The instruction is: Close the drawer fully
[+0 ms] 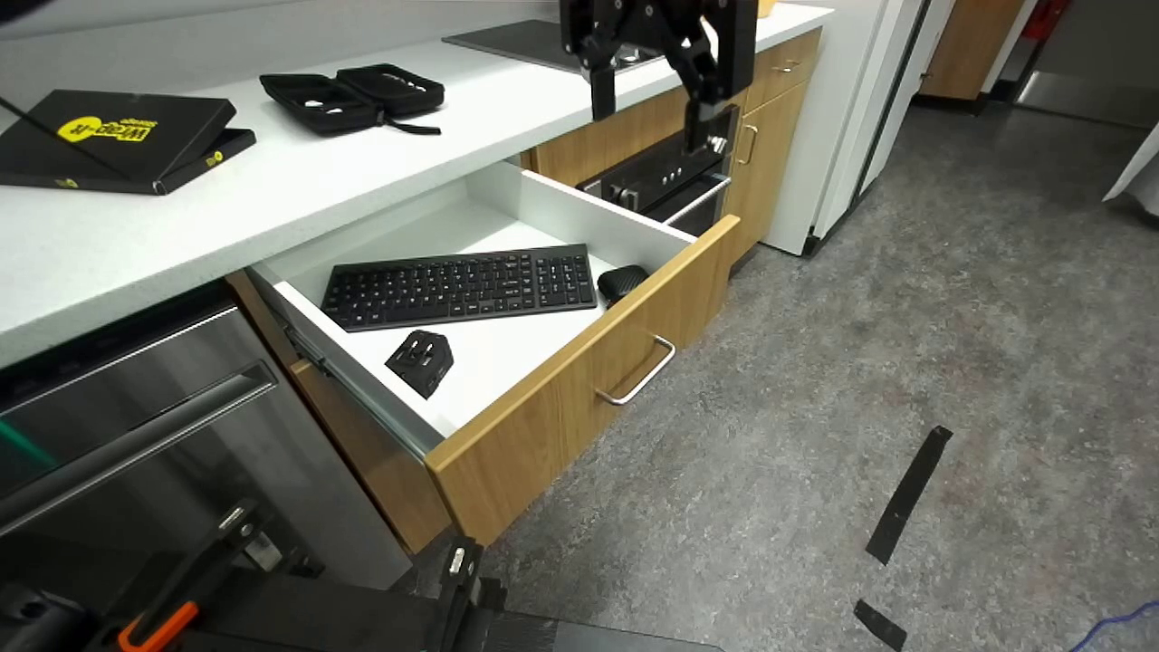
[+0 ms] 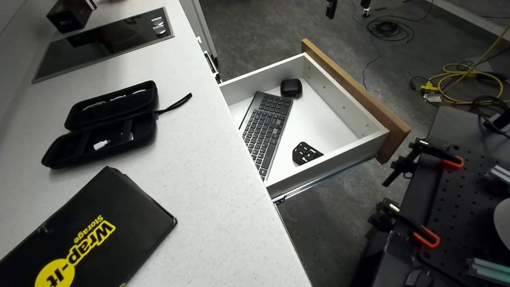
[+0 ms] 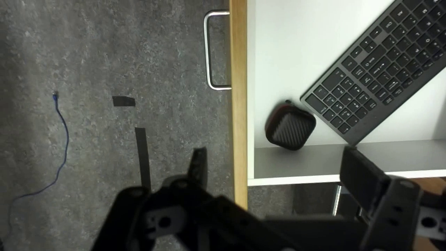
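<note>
The drawer (image 1: 552, 430) stands pulled far out from under the counter. Its light oak front also shows in an exterior view (image 2: 354, 91) and the wrist view (image 3: 239, 104). Its silver bar handle (image 1: 647, 378) also shows in the wrist view (image 3: 207, 50). My gripper (image 1: 649, 127) is open and empty, above the drawer's oven-side end and apart from it. In the wrist view its fingers (image 3: 275, 150) appear on either side of the front's top edge. Only the fingertips (image 2: 348, 12) show at the top of an exterior view. A keyboard (image 1: 457, 285), an adapter (image 1: 421, 362) and a case (image 3: 291, 127) lie inside.
The counter (image 2: 207, 199) carries a black Wrap-It box (image 2: 99, 235), an open zip case (image 2: 107, 119) and a cooktop (image 2: 107, 42). A stainless appliance (image 1: 272, 507) and a black oven (image 1: 670, 172) flank the drawer. A dark bench with clamps (image 2: 458, 207) stands near its front corner.
</note>
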Controlling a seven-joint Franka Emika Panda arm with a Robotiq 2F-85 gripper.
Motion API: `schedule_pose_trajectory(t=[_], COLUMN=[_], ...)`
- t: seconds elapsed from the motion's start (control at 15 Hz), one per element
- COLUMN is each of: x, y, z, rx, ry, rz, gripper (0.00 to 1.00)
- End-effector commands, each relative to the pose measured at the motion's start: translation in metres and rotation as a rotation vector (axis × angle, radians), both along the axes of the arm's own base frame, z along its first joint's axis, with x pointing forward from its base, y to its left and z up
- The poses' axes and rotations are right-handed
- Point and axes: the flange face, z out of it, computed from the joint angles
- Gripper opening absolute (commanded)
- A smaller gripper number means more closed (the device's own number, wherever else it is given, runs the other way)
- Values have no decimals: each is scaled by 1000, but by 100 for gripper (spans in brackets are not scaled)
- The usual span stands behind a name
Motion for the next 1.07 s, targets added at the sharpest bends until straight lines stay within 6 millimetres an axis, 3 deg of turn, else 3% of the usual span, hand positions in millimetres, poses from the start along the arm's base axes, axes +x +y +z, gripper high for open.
schedule_pose_trajectory(t=[0.0, 0.27, 0.4, 1.0], x=[0, 2, 7, 8], y=[0, 4, -8, -105], z=[-2, 1, -21, -136], rx=[1, 0, -74, -220], ry=[5, 0, 6, 183], rz=[0, 8, -34, -307], gripper=[100, 100, 100, 100])
